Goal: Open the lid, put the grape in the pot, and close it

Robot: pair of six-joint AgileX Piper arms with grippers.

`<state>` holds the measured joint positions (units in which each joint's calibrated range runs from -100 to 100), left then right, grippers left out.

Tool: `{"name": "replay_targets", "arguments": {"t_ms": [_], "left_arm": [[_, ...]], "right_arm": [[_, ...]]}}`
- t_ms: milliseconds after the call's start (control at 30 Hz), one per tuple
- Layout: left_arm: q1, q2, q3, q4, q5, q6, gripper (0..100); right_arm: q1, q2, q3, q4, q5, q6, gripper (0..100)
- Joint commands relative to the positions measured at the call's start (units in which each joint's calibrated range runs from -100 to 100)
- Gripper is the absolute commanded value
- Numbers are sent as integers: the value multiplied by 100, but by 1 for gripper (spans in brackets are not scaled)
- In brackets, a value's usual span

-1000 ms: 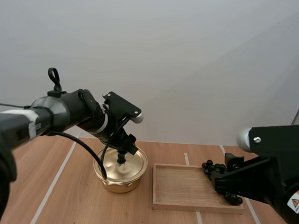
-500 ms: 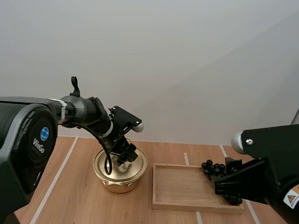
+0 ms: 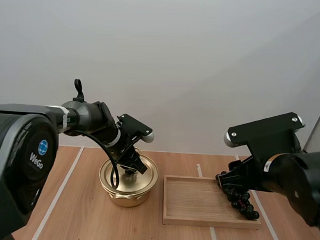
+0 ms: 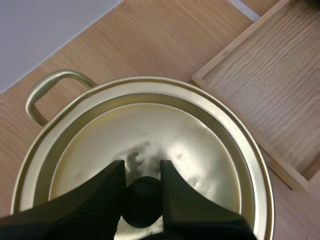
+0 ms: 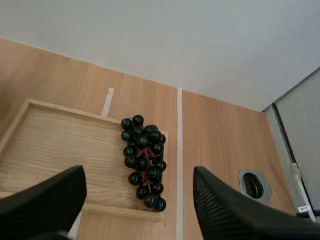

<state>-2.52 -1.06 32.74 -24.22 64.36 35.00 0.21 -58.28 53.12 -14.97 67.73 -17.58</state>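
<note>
Left jaws pinch knob (image 4: 144,205) of lid (image 4: 175,145), lid seated on pot (image 3: 127,195). Right jaws wide apart above grapes (image 5: 145,160) at tray (image 5: 50,145) edge. Grapes likely soft, lumpy: you want stem (image 5: 145,172), gentle squeeze.

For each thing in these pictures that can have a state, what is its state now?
lid: seated on the pot, its knob pinched.
pot: closed by the lid.
left gripper: shut on the lid's knob.
grapes: lying in the wooden tray, not held.
wooden tray: holds the grapes near one end.
right gripper: open, above the grapes.
</note>
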Motion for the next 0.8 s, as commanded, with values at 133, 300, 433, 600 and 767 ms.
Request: {"name": "replay_targets", "arguments": {"t_ms": [133, 300, 433, 600, 767], "left_arm": [[-19, -1594, -480, 8, 1004, -88, 0], [-19, -2723, -928, 8, 1686, -130, 0], [-19, -3494, -1250, 8, 1865, -207, 0], [-19, -4085, -1560, 8, 1913, -244, 0], [-19, -4415, -1853, 18, 2267, -284, 0]], "right_arm": [[-12, 1437, -33, -269, -1248, 38, 100], [-328, 2450, -33, -248, -2331, -43, 100], [-594, 3200, -33, 170, -2952, -602, 100], [-638, 3950, -33, 848, -3554, -1270, 100], [-638, 4771, -45, 880, -4153, -1295, 100]]}}
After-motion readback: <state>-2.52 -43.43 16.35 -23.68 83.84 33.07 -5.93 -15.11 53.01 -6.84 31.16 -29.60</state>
